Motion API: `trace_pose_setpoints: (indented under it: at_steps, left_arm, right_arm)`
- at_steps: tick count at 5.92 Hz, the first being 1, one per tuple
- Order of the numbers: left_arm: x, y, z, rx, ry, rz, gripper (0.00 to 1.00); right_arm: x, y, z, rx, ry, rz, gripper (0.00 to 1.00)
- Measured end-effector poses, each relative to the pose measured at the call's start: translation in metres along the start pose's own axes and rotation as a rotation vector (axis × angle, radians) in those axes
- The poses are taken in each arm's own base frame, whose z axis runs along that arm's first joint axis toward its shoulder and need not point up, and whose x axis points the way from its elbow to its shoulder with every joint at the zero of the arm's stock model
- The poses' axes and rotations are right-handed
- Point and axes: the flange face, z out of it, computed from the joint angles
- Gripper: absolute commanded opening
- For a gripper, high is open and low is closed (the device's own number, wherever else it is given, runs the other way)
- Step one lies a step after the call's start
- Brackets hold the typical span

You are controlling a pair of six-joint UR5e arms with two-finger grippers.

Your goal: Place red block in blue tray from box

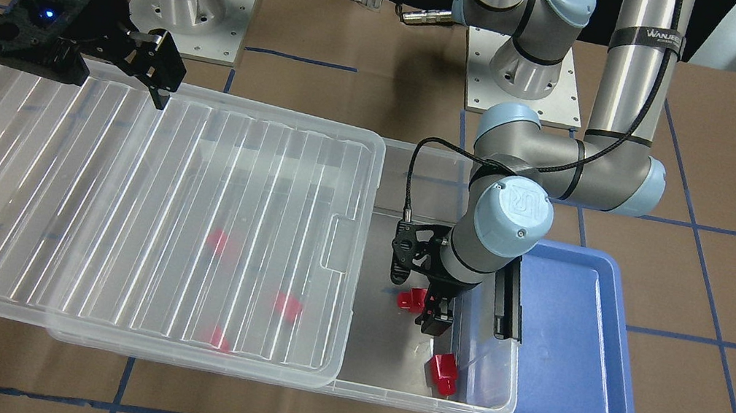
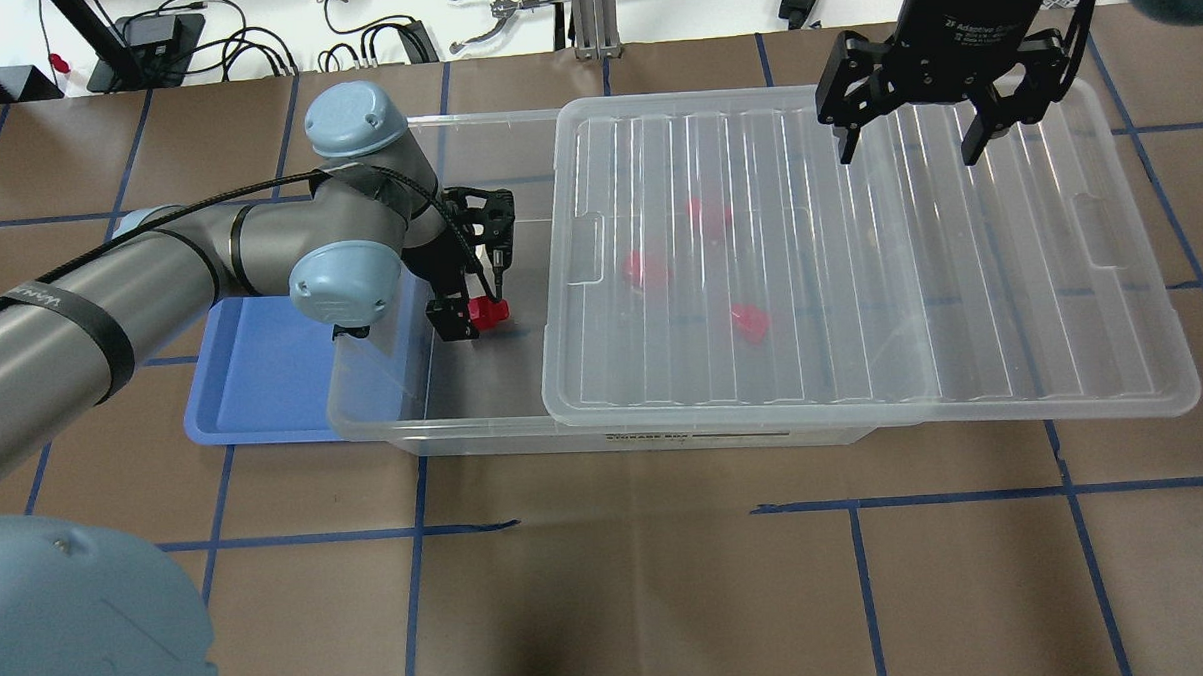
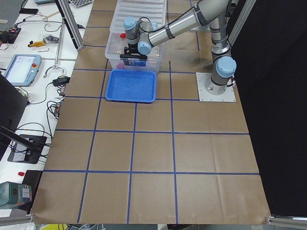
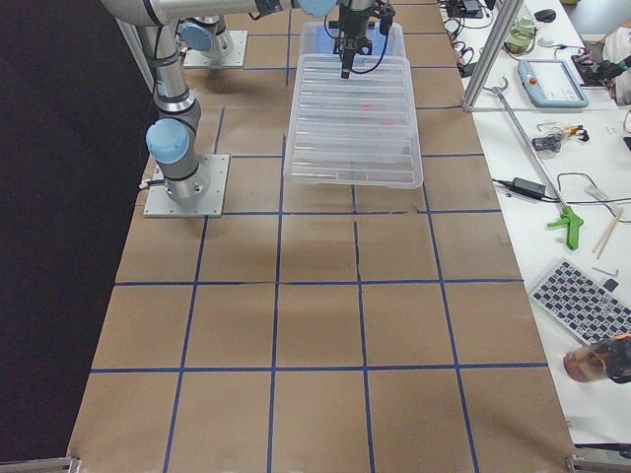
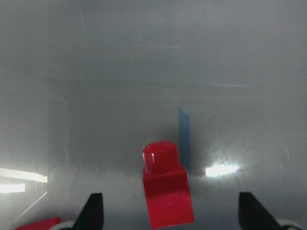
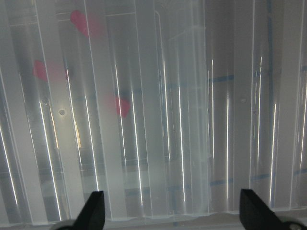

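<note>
Brown paper crossed by blue tape lines covers the surface (image 2: 670, 576).

Red block (image 5: 165, 196): lies on the clear floor of the box (image 2: 485, 437), in its uncovered end, with the peg pointing away from the left wrist camera.

Left claw (image 5: 171, 213): reaches down into the box, spread wide. One fingertip stands on either side of the block and neither touches it.

A second block (image 1: 443, 375) lies nearby at the box's end wall, close to the black clip bar (image 1: 509, 306). In the overhead view this second block is hidden behind the left arm (image 2: 159, 283).

Blue tray (image 1: 575, 343): on the surface at that same end, on the robot's left. Seen from above, the box's end rim overlaps its edge.

Ribbed lid (image 2: 859, 269): rests offset across the box toward the robot's right and overhangs that end. Three more blocks (image 2: 644, 269) show through it as pink blurs, their pegs not discernible.

Right claw (image 2: 910, 152): spread, gripping nothing, above the lid. Contact with the lid cannot be judged.

Writing:
- "STORAGE BOX" on a label (image 2: 665, 438) on the box's near wall.
- "2F Adaptive" on the right claw's body.
- "WANJEE" on a black strap (image 1: 650, 35) round the left arm, the remainder cut off.
- "UR" on a joint cap (image 1: 516, 204).
</note>
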Motion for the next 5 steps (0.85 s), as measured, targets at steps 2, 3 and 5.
trace_pose_setpoints:
  at_steps: [2, 3, 5]
  left_arm:
    - [0.001, 0.002, 0.02, 0.002, -0.012, 0.0, 0.89]
    - [0.001, 0.002, 0.025, 0.002, -0.012, 0.0, 0.56]
    - [0.0, 0.002, 0.025, 0.001, -0.029, -0.006, 0.14]
  right_arm:
    - [0.0, 0.0, 0.001, -0.005, 0.0, 0.0, 1.0]
    - [0.0, 0.001, 0.003, -0.009, 0.0, 0.002, 1.0]
    - [0.001, 0.001, 0.005, -0.011, 0.001, 0.002, 1.0]
